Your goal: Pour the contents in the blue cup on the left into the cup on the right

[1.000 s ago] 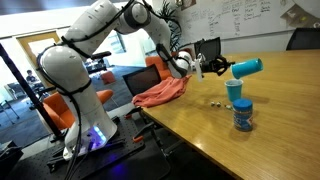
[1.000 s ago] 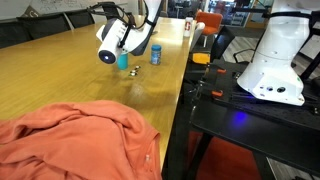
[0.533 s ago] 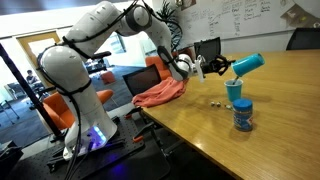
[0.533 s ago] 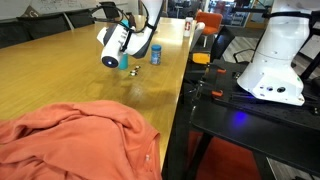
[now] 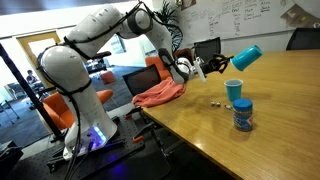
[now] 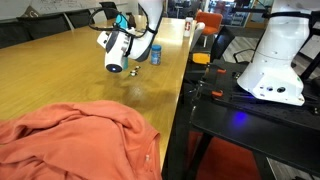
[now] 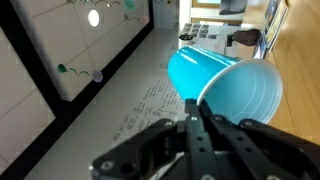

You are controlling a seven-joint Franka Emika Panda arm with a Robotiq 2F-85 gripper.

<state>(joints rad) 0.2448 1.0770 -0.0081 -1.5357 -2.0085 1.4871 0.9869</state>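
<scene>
The gripper (image 5: 221,66) is clamped on the rim of the held blue cup (image 5: 245,57). In the wrist view its dark fingers (image 7: 190,140) come together at the cup's lip, where the gripper (image 7: 196,116) pinches the wall of the held blue cup (image 7: 225,85). The cup is tipped well over, with its base raised up and away from the arm and its mouth slanting down toward the gripper side. The wrist view shows part of the bright inside wall, but I cannot tell whether anything is in the cup or leaving it.

Below the tilted mouth and clear of it, the standing blue cup (image 5: 233,90) sits upright on the wooden table (image 5: 280,110). Just beside it, nearer the camera, stands a blue jar (image 5: 242,115), and a few small bits (image 5: 212,101) lie on the tabletop near the cup's foot. Their kind is too small to make out.

Farther out, an orange cloth (image 5: 160,93) is heaped at the table's edge beneath the arm's forearm. In an exterior view the orange cloth (image 6: 70,140) fills the near corner of the wooden table (image 6: 60,70), well apart from the blue jar (image 6: 155,52). A whiteboard (image 5: 235,18) with writing on it hangs behind the table
</scene>
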